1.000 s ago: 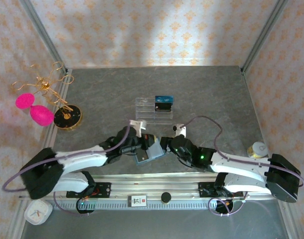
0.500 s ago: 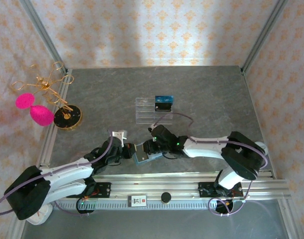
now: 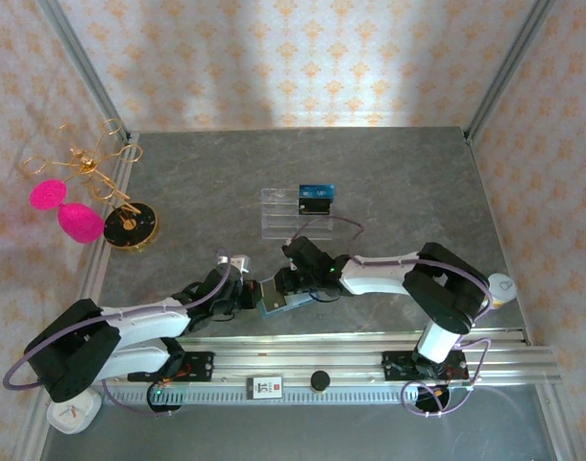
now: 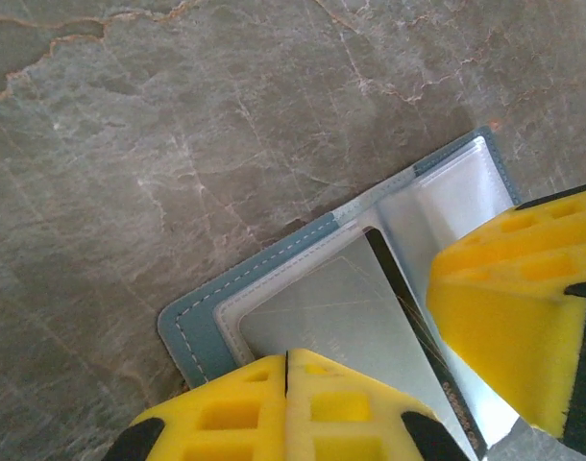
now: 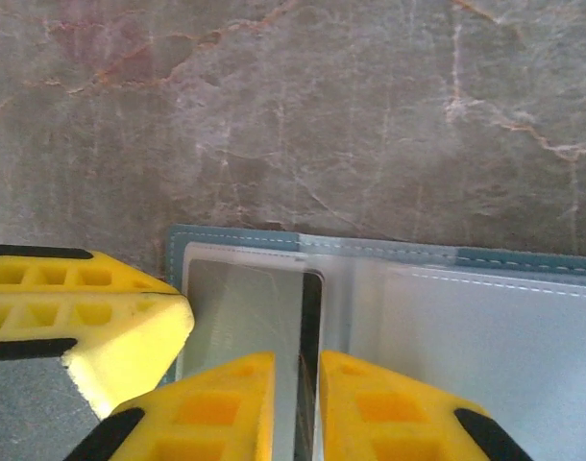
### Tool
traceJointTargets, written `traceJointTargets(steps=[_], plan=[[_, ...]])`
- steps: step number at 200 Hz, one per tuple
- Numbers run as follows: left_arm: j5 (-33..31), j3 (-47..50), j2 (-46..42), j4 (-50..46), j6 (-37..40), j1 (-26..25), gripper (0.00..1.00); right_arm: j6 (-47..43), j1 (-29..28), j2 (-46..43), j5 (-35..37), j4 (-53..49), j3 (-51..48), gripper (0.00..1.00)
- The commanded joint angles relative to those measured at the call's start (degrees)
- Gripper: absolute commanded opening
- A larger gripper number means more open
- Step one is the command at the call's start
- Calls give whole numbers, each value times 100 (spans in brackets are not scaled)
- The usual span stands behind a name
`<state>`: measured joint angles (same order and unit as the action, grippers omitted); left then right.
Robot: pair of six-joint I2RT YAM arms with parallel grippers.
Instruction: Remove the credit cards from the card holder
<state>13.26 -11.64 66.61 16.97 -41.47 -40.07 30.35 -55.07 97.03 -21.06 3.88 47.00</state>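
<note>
1. Right wrist view: the card (image 5: 311, 317) sits inside the clear pocket of the wallet (image 5: 485, 317). The wallet lies open and flat across the lower half of the frame. Only a dark strip of the card shows beside the glare on the pocket.
2. The right claw (image 5: 297, 373), at the bottom middle, is almost closed, with its pads a slit apart. The dark strip runs down into that slit, so I judge it is still open over the card's edge.
3. The left claw (image 4: 286, 375) is closed, its pads pressed together along a thin seam. In the right wrist view its tip lies over the wallet's left edge. I cannot tell whether it is pinning the wallet down or nipping a flap.
4. The likeliest failure is a lost grip. Only a thin edge of the card may sit between the pads once they close, and the pocket hugs the card, so a pull could slide the pads off.
5. The wallet could also come along with the card. If the left claw is only resting on the edge, the wallet may drag across the smooth surface (image 5: 274, 115) or fold shut.
6. The two claws are just beside each other over the same end of the wallet, so a sideways pull could knock one yellow pad into the other. A pull at an angle to the pocket mouth could bend the card or jam it.
7. In the top external view the clear stand (image 3: 295, 219) is above centre, well apart from the wallet, and poses little risk.
</note>
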Motion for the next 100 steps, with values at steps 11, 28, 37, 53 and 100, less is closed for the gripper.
traceJointTargets(steps=[11,28,37,53,100], plan=[[44,-1,158,237,157,35,0,-41,31,148,4,-108,90,22],[88,-14,222,254,199,35,0,-21,32,223,-174,-18,82,22],[114,-38,251,262,214,35,0,-5,34,252,-225,20,81,22],[148,-26,275,287,225,39,0,23,35,296,-310,80,64,21],[148,30,249,281,201,35,0,250,43,138,-112,215,-99,6]])
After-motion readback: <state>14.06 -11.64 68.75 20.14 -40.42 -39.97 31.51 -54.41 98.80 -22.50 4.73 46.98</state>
